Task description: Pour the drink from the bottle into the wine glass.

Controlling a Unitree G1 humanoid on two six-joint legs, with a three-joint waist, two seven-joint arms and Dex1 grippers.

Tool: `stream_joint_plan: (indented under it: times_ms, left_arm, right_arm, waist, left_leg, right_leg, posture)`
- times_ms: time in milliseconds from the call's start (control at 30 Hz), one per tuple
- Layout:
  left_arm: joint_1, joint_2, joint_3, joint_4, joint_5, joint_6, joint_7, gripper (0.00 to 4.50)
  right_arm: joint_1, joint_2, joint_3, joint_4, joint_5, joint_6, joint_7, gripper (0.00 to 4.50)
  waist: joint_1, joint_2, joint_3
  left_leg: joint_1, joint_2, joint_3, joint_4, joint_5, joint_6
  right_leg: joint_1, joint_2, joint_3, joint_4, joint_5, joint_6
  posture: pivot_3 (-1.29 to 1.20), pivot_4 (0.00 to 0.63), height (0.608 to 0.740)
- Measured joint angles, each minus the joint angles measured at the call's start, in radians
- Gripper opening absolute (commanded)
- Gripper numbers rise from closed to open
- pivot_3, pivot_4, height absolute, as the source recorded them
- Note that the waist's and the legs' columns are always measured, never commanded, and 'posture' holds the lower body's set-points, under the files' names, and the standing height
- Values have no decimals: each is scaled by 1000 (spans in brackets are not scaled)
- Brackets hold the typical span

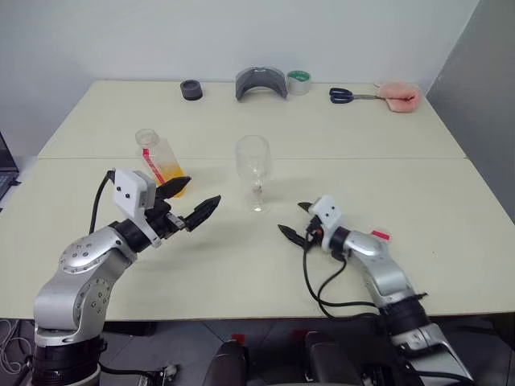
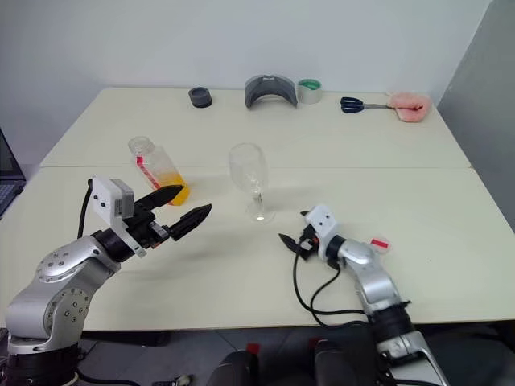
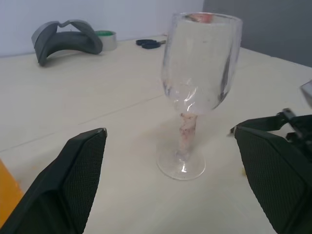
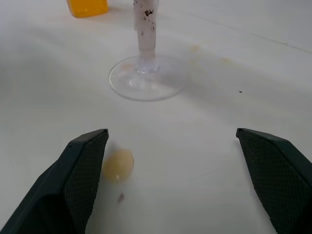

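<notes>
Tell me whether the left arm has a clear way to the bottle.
Probably yes. The left gripper hangs open right beside the bottle, nothing between them; the wine glass stands off to the other side.

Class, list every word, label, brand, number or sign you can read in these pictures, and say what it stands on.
No text can be read.
The bottle has a red-and-white label strip, its print too small to read.
The tape roll and scissors show no legible marks.

Left gripper (image 1: 190,201), right gripper (image 1: 296,221) agape
</notes>
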Motion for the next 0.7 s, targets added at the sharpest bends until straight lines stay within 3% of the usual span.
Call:
stream_joint_plan:
  times_ms: [333, 700]
  left_arm:
    - [130, -173, 8, 109, 167, -180, 189, 4500]
    - [-9, -123, 35, 231, 224, -165, 259, 4500]
  right_arm:
    - [152, -169, -12, -466, 227, 118, 160, 4468]
    - [131, -248, -21, -616, 404, 253, 200, 4468]
  waist:
    - [6, -1, 0]
    - [21, -1, 0]
  left_leg:
    - [0, 0, -2, 1, 0, 0]
    - [0, -1, -1, 1, 0, 0]
  right_leg:
    - [1, 0, 0, -1, 0, 0]
    - [1, 0, -2, -1, 0, 0]
  posture:
    - [0, 150, 740]
    - [0, 150, 740]
